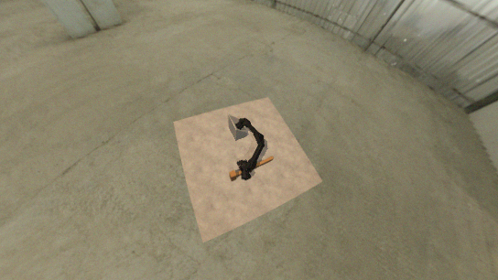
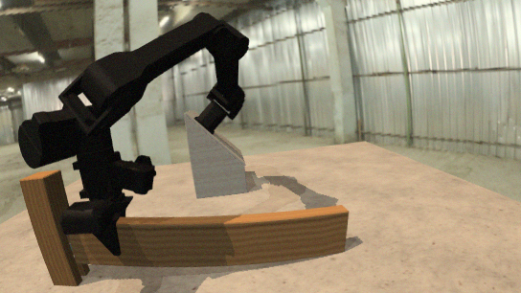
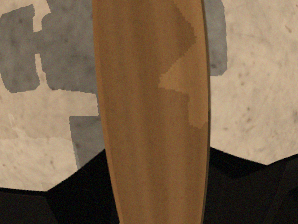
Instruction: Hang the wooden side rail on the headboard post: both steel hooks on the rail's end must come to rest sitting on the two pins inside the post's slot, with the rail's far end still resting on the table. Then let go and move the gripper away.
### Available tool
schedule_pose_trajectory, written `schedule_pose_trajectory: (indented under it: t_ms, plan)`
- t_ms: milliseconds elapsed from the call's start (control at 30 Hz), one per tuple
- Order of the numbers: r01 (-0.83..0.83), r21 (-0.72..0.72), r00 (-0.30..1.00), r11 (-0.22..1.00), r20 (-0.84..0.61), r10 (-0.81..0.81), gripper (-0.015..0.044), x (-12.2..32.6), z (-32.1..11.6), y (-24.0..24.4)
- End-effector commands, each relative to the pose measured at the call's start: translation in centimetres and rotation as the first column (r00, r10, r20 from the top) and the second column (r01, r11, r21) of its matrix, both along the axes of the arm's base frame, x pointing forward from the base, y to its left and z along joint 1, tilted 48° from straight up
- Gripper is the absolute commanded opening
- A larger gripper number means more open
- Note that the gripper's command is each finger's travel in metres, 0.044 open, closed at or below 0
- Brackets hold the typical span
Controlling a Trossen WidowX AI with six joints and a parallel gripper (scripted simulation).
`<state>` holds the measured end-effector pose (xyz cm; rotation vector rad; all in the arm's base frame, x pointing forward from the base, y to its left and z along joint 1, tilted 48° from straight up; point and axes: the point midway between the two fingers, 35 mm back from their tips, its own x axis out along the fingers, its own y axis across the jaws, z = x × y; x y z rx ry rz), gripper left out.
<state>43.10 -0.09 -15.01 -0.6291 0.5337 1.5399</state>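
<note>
And the claw [image 2: 112, 239] has the side rail [image 1: 265, 161] [image 2: 230, 241] [image 3: 152, 110] pinched tight, right beside the headboard post [image 1: 232, 175] [image 2: 50, 230]! Out from the post runs the rail, its far end away from the post; the hooks are hidden from view!

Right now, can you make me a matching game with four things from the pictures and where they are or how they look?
1. side rail
2. headboard post
3. pincer
4. wedge-shaped arm stand

A. grey, with a sloping top
B. shut on the wood near one end
C. standing up beside the rail's gripped end
D. long, lying lengthwise and held near one end

Pairs: 1-D, 2-C, 3-B, 4-A
</note>
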Motion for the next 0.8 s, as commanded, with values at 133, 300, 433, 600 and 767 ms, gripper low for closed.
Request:
schedule_pose_trajectory:
  t_ms: [133, 300, 433, 600, 767]
  plan:
    - [0.010, -0.006, 1.000, 1.000, 0.012, -0.010, 0.0000, 0.36, 0.17, -0.85]
    - [0.010, -0.006, 1.000, 1.000, 0.012, -0.010, 0.0000, 0.40, 0.16, -0.90]
    - [0.010, -0.006, 1.000, 1.000, 0.012, -0.010, 0.0000, 0.43, 0.13, -0.92]
    - [0.010, -0.006, 1.000, 1.000, 0.012, -0.010, 0.0000, 0.47, 0.10, -0.93]
    - [0.010, -0.006, 1.000, 1.000, 0.012, -0.010, 0.0000, 0.51, 0.06, -0.94]
